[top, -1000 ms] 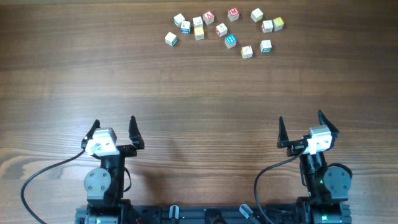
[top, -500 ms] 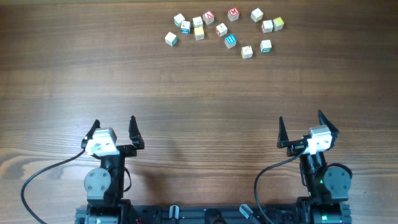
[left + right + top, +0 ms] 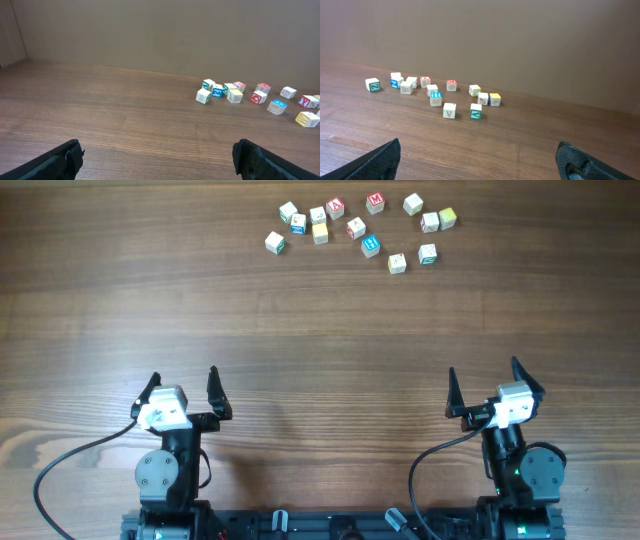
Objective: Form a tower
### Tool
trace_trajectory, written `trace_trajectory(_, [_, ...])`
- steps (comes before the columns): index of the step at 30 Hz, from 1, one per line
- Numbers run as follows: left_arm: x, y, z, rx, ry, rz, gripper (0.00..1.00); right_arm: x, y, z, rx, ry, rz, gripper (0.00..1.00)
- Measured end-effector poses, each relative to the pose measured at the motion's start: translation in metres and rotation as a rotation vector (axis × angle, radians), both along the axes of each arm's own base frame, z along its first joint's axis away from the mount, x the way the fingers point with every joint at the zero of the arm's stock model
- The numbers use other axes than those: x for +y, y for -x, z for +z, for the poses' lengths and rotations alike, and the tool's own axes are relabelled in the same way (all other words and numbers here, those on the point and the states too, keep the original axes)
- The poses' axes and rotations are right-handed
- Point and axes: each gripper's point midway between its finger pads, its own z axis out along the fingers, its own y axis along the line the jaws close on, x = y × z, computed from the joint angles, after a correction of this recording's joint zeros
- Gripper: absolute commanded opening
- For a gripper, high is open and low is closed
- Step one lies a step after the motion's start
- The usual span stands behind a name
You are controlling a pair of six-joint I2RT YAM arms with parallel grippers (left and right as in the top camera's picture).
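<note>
state: left gripper (image 3: 184,375) and right gripper (image 3: 484,368) low in frame; jaws of both spread, empty | tower: none standing yet; only loose letter cubes (image 3: 356,227) scattered upper centre of worktop (image 3: 320,330) | tip: pick an outlying cube; square jaws to its faces; stack dead-centre

You see the letter cubes (image 3: 436,98) lying loose on the wooden surface (image 3: 530,135), strung out near its far edge below a plain brown wall (image 3: 520,45). A green-marked cube (image 3: 372,84) sits a little apart at the left end, and a yellow-sided cube (image 3: 494,99) closes the right end. Your jaws stand wide apart over bare surface.
</note>
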Motion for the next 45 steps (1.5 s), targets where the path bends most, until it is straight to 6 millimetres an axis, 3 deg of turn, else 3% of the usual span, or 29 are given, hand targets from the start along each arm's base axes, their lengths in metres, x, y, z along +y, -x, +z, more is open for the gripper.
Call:
trace_trajectory(7, [-0.001,0.000,0.003,-0.014,0.001,-0.008,1.00,0.000,0.000,0.000,0.000,0.000,0.000,1.00])
trace_trajectory(12, [-0.024,0.006,0.013,0.026,0.020,-0.140,1.00,0.000,0.000,0.000,0.000,0.000,0.000,1.00])
trace_trajectory(16, [-0.027,0.029,0.085,-0.055,0.028,-0.163,1.00,0.000,0.000,0.000,0.000,0.000,0.000,1.00])
trace_trajectory(19, [-0.031,0.032,0.111,-0.074,0.042,-0.182,1.00,0.000,0.000,0.000,0.000,0.000,0.000,1.00])
trace_trajectory(22, [-0.034,0.017,0.111,0.009,0.066,-0.197,1.00,0.000,0.000,0.000,0.000,0.000,0.000,1.00])
trace_trajectory(27, [-0.040,-0.023,0.116,0.151,0.091,-0.221,1.00,0.000,0.000,0.000,0.000,0.000,0.000,1.00])
trace_trajectory(32, [-0.060,-0.056,0.127,0.257,0.121,-0.326,1.00,0.000,0.000,0.000,0.000,0.000,0.000,1.00])
trace_trajectory(36, [-0.078,-0.055,0.113,0.338,0.134,-0.391,1.00,0.000,0.000,0.000,0.000,0.000,0.000,1.00])
trace_trajectory(41, [-0.095,-0.038,0.089,0.461,0.139,-0.449,1.00,0.000,0.000,0.000,0.000,0.000,0.000,1.00])
trace_trajectory(45, [-0.117,-0.033,0.094,0.445,0.121,-0.527,1.00,0.000,0.000,0.000,0.000,0.000,0.000,1.00])
